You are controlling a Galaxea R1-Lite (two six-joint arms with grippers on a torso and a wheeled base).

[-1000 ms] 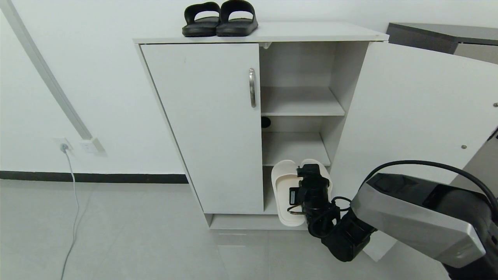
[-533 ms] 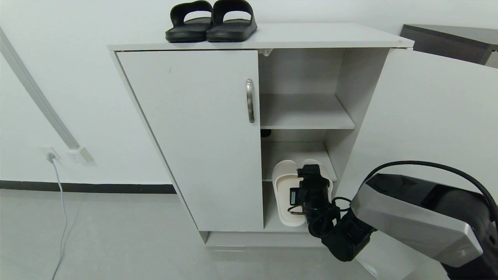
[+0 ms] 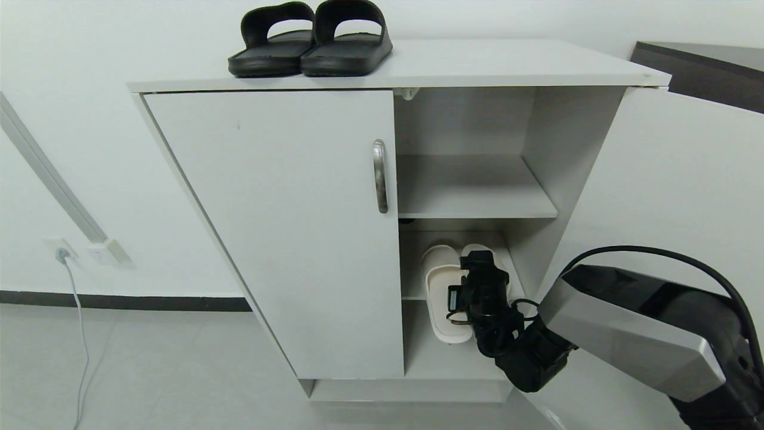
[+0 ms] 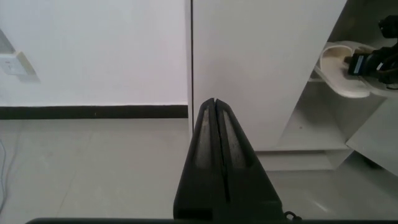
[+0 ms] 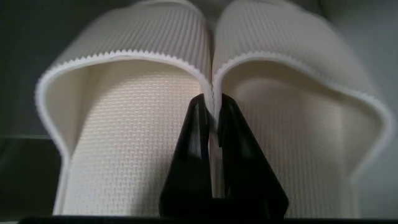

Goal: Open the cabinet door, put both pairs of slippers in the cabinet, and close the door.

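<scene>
The cabinet [image 3: 394,80] stands with its right door [image 3: 674,197] swung wide and its left door [image 3: 286,227] shut, the handle [image 3: 379,176] untouched. Only the right half needs to be open, since that gives the arm a straight way onto the shelves.

The white slippers [image 3: 443,292] hang at that opening, toes pointing into the cabinet over the lower shelf [image 3: 412,280] and heels jutting out past the cabinet's front. Whether the soles already rest on the shelf edge cannot be told. The right gripper [image 5: 211,102] is clenched on the two inner strap edges where the slippers meet. Pinching both at that seam lets one grasp carry the pair side by side, so they go in together and land squared up. The upper shelf [image 3: 471,185] is bare.

The black slippers [image 3: 310,42] sit as a pair on top of the cabinet, above the left door, toes toward the wall. They are the second load, and the open top keeps them within easy reach from in front.

The left gripper [image 4: 214,102] is pressed closed on nothing, held before the cabinet's left door, well above the floor [image 4: 93,168]. Parked there it probably stays out of the working arm's path.

The white pair seems to need a push deeper before letting go.
</scene>
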